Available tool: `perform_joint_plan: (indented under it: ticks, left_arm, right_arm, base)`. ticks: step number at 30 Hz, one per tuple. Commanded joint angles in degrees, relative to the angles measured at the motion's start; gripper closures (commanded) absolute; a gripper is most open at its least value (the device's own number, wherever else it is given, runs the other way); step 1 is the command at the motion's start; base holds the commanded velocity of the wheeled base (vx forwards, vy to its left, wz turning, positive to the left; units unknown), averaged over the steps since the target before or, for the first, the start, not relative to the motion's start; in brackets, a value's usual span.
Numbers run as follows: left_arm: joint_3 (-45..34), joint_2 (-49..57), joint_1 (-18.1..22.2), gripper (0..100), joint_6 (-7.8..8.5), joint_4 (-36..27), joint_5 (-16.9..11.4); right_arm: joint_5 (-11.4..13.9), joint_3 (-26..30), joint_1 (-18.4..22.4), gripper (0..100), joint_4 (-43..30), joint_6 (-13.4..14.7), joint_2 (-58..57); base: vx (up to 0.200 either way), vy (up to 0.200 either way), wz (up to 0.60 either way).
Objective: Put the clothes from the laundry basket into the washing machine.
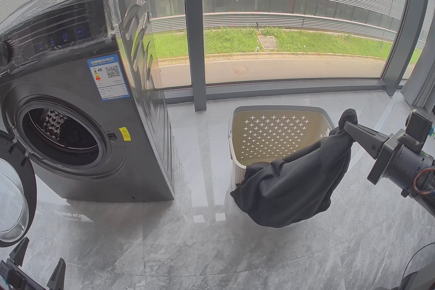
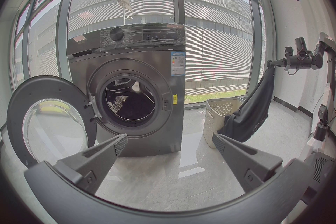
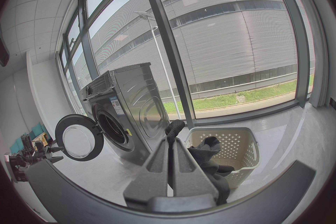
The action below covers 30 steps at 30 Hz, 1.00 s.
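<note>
Holding the dark garment point(image 1: 294, 182) by one bunched corner, right pincer point(image 1: 350, 124) clamped on it, raised just beside the laundry basket point(image 1: 232, 141). Cloth hangs in a long drape, its lower end slumped over the basket's front rim. Washing machine point(image 1: 90, 78) stands well off to my left, door point(image 1: 13, 195) swung wide, drum mouth point(image 1: 61, 134) unobstructed. Left pincer point(image 1: 40, 254) sits low near the door, fingers apart, nothing in them.

Step in hand, as I judge it: the carry across. Lift higher first so the tail clears the rim without dragging the basket. Swing wide of the cabinet corner. Feed the trailing end into the drum before letting go.
</note>
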State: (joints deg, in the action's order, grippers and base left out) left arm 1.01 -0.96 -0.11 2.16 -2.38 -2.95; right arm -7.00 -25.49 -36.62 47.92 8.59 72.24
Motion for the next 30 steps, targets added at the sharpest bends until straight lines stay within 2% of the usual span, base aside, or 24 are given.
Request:
perform_joint_plan:
  ticks: [1, 6, 16, 22, 30]
  left_arm:
    - [-1.01, 0.96, 0.02, 0, -0.4, 0.0, -0.04]
    - [-0.92, 0.96, -0.07, 0, -0.4, 0.0, -0.21]
    - [-0.92, 0.96, 0.02, 0, -0.66, 0.0, -0.21]
    - [-0.92, 0.96, -0.07, 0, -0.49, -0.08, -0.3]
    - [-0.92, 0.96, -0.07, 0, -0.58, -0.08, -0.3]
  right_arm:
    - [0.05, -0.09, -0.03, 100, 0.07, 0.02, 0.27]
    - [0.23, -0.53, 0.06, 100, 0.15, -0.07, -0.17]
    - [0.23, -0.79, 0.23, 100, 0.15, 0.02, -1.4]
    - [0.23, -0.26, 0.23, 100, 0.07, 0.02, -1.05]
    - [0.23, 0.0, 0.32, 100, 0.07, 0.02, -0.96]
  base:
    - [0.0, 0.0, 0.0]
    - [0.0, 0.0, 0.0]
    - [-0.2, 0.0, 0.0]
    - [0.0, 0.0, 0.0]
    - [0.0, 0.2, 0.0]
